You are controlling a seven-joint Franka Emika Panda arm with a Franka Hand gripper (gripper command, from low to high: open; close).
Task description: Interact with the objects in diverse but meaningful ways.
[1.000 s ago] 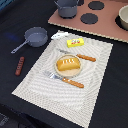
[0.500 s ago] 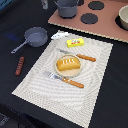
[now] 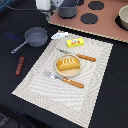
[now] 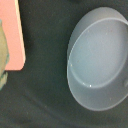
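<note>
1. Nothing looks held yet — bread loaf [image 3: 68,63] sits on the placemat [image 3: 45,90] between fork [image 3: 65,80] and knife [image 3: 79,55].
2. Saucepan [image 3: 36,36] lies off the mat; the gripper [image 3: 48,6] hangs near it — fingers unseen, so I cannot tell their spread.

- Golden bread loaf [image 3: 68,63] lies at the centre.
- Yellow butter block [image 3: 75,43] at 12 o'clock.
- Grey saucepan [image 3: 35,37], upright, at 10 o'clock.
- Red-brown sausage [image 3: 19,65] at 9 o'clock.

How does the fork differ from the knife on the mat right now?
The fork lies on the near side of the bread; the knife lies on the far side. The fork's metal end looks broader, the knife's slimmer. Both have orange handles and rest flat at a similar slant.
</note>
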